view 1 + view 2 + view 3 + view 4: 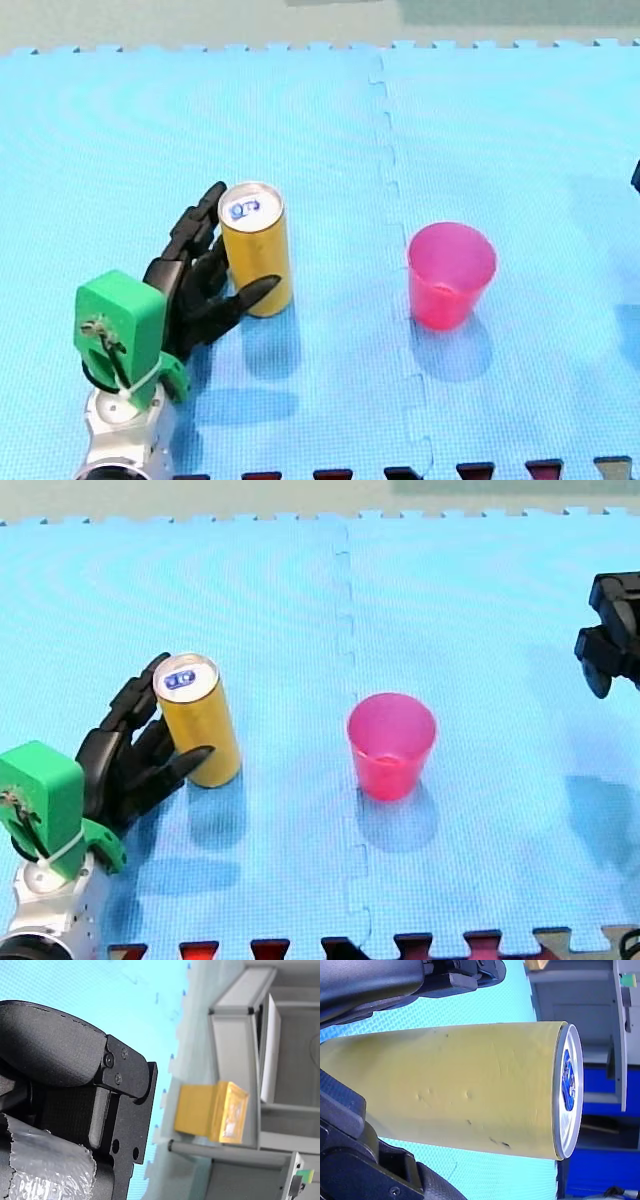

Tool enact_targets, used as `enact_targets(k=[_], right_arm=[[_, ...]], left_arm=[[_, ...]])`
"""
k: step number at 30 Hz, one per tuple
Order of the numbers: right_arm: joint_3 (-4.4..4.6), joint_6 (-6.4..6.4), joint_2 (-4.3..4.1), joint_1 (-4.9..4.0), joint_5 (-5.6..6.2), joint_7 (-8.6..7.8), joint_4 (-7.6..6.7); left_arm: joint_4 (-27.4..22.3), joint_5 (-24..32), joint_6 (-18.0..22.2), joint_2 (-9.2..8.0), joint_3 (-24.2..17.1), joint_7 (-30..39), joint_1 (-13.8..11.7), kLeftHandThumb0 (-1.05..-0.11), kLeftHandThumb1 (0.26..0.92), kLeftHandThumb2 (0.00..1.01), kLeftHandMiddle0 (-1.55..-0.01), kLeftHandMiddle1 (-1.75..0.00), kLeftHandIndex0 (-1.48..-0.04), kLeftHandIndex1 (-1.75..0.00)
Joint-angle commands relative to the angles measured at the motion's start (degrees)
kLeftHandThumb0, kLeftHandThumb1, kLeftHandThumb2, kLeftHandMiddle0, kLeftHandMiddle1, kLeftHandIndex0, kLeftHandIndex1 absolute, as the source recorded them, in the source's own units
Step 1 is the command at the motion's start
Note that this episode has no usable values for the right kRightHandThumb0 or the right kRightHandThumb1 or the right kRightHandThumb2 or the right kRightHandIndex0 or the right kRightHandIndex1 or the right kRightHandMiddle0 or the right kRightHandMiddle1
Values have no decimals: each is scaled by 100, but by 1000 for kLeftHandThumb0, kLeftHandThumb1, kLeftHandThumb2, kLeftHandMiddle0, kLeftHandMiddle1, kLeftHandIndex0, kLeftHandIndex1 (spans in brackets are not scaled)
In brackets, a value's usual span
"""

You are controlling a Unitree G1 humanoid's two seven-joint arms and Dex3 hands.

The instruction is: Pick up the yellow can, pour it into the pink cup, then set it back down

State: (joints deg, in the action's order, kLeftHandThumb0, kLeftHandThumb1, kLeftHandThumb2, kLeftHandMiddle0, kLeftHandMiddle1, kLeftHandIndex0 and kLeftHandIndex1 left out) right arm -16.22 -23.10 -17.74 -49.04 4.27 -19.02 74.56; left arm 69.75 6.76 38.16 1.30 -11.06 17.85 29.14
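Second head view, lower left of the frame: the robot's left hand [125, 755] is cupped around the yellow can [200, 725], which stands upright on the blue foam mat [300, 600]. The thumb [185, 760] crosses the can's lower front and touches it, while the other fingers [135, 695] curl behind its upper left side, so the hand is closed on the can in a grasp. The hand is made of matte black, blocky segments, and a bright green plastic block [40, 795] sits on its wrist above a silver forearm. The second wrist view shows the same can lying across the frame, its yellow skin matte, lightly dented and scuffed, with a shiny silver lid [568, 1090] bearing a blue tab; black finger segments [365, 980] run along it at the upper left and a strip of mat shows between them and the can. The pink cup [390, 745] stands upright at the centre of the second head view, well apart from the can, translucent, smooth and tapering towards its base. The mat is finely textured, with jigsaw seams and toothed edges. The right hand [612, 630] hangs at the upper right edge of that view, holding nothing; I cannot tell whether it is open or closed.
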Motion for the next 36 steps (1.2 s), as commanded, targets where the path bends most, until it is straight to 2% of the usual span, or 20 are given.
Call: enact_targets(k=[1,15,32,33,34,36], right_arm=[[-9,-37,-42,20,18,-5,-22],[-55,-95,-49,27,73,-79,-30],[-88,-142,-78,60,138,-162,-50],[-90,-146,-80,63,142,-165,-52],[-91,-148,-82,65,145,-166,-54],[-90,-159,-84,72,147,-168,-60]], left_arm=[[6,-31,-31,-5,12,-6,41,-954,664,0,-182,-10,-174,-3],[-56,-40,-168,6,92,187,66,-939,652,0,-184,-4,-177,-1],[32,-145,-283,110,173,153,139,-926,643,0,-195,-7,-199,-7],[47,-151,-292,116,173,141,148,-919,640,0,-206,-12,-208,-10],[66,-162,-308,122,175,112,160,-858,632,1,-263,-34,-255,-25],[106,-203,-349,134,191,7,191,-803,632,3,-328,-52,-311,-34]])
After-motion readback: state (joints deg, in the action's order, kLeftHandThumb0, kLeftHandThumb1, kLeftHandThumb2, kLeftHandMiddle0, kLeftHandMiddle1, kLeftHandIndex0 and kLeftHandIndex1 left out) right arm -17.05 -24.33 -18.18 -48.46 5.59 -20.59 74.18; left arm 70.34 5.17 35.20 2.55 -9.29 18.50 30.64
